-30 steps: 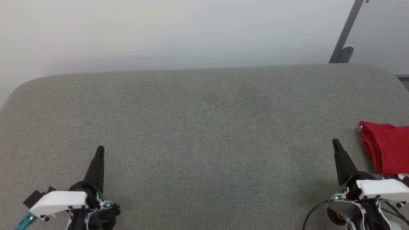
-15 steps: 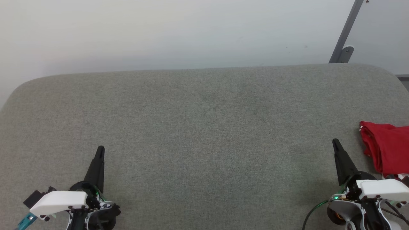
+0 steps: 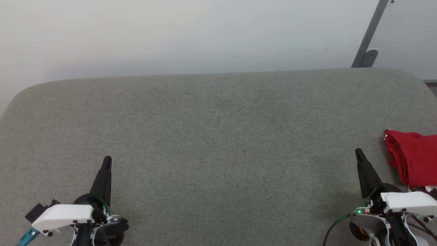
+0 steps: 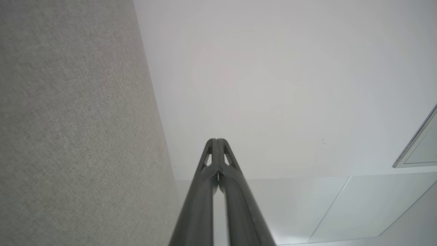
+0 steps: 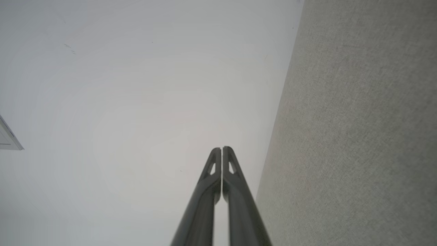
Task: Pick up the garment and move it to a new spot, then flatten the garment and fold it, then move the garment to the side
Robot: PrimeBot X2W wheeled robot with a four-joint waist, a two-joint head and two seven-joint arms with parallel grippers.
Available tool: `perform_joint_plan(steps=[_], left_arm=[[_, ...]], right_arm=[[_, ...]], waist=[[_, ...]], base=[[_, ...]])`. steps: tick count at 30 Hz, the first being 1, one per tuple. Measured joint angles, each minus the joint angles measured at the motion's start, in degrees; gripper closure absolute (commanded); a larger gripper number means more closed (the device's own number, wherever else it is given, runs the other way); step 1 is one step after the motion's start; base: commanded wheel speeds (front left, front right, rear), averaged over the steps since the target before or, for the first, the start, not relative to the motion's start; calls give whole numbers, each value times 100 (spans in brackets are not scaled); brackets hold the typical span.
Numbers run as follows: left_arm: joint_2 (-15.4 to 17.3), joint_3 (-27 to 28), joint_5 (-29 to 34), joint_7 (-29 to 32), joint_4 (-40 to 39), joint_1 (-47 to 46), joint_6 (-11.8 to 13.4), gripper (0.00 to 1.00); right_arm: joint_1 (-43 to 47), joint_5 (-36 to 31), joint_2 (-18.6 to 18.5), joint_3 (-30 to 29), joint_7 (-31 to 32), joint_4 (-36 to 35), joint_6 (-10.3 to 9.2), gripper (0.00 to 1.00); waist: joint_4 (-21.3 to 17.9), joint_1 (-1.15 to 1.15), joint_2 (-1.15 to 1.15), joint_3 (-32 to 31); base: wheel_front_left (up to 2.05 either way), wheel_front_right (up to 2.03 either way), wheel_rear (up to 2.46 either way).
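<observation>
Shirt [image 3: 414, 159] is folded in a red bundle at the far right edge of the grey table [image 3: 218, 130], partly cut off by the frame. The right gripper [image 3: 359, 153] sits just left of it, not touching, fingers pressed together, holding nothing. The left gripper [image 3: 107, 160] is well apart at the table's near left, fingers also together and empty. Plain white wall [image 3: 170, 34] behind.

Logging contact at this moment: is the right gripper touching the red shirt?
Apart. In the head view, a strip of grey surface lies plainly between the shut right gripper and the shirt.
</observation>
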Motion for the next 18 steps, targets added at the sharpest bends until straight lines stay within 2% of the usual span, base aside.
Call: perform_joint_plan(steps=[18], left_arm=[[-3,2,1,1,0,-1,0,100]], right_arm=[[-1,0,0,-1,0,-1,0,100]], waist=[[0,0,0,0]], base=[[0,0,0]])
